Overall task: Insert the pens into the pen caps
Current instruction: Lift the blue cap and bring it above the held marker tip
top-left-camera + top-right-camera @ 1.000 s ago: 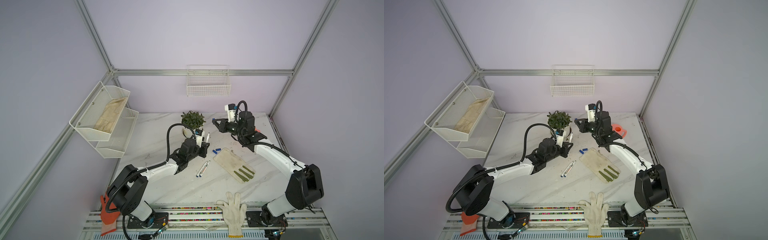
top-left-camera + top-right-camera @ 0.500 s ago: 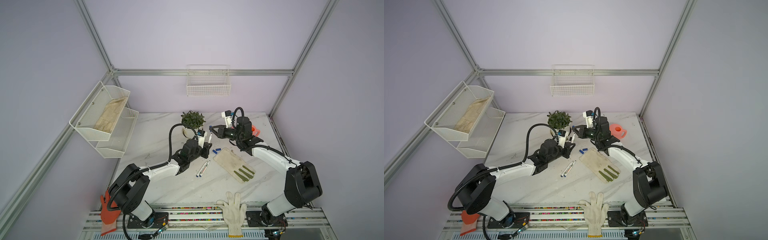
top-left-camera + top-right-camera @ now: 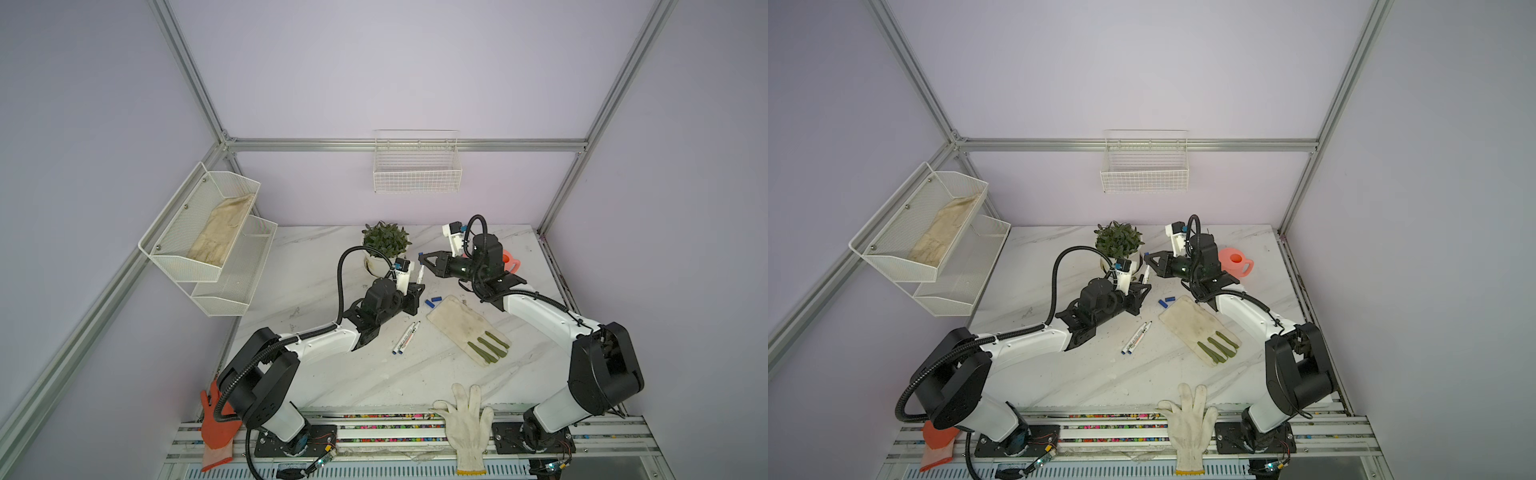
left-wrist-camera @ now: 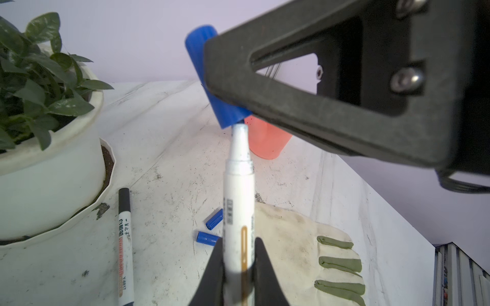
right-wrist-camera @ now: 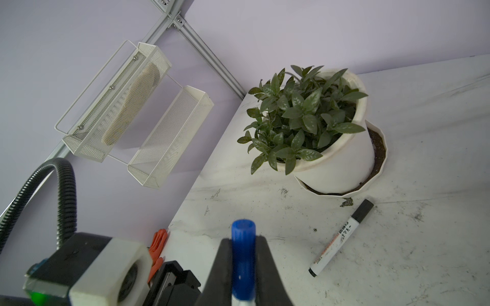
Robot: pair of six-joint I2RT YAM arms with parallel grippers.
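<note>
Pen [image 4: 238, 198] tip at blue cap [image 4: 197, 53], capped pen [image 4: 124, 238] reads WHITEBOARD

Blue cap [image 4: 197, 53], white pen [image 4: 238, 198] with a blurred, perhaps orange stripe, black-capped pen [image 5: 342, 238], grey-veined white table [image 3: 374, 382]

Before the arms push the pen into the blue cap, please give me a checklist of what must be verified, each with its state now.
1. Left gripper shut on the pen: ok.
2. Right gripper shut on the blue cap: ok.
3. Pen tip at the cap's open mouth: ok, they meet in the left wrist view.
4. Pen and cap in one line: not ok, the cap looks tilted against the pen.
5. Tip inside the cap: cannot tell.
</note>
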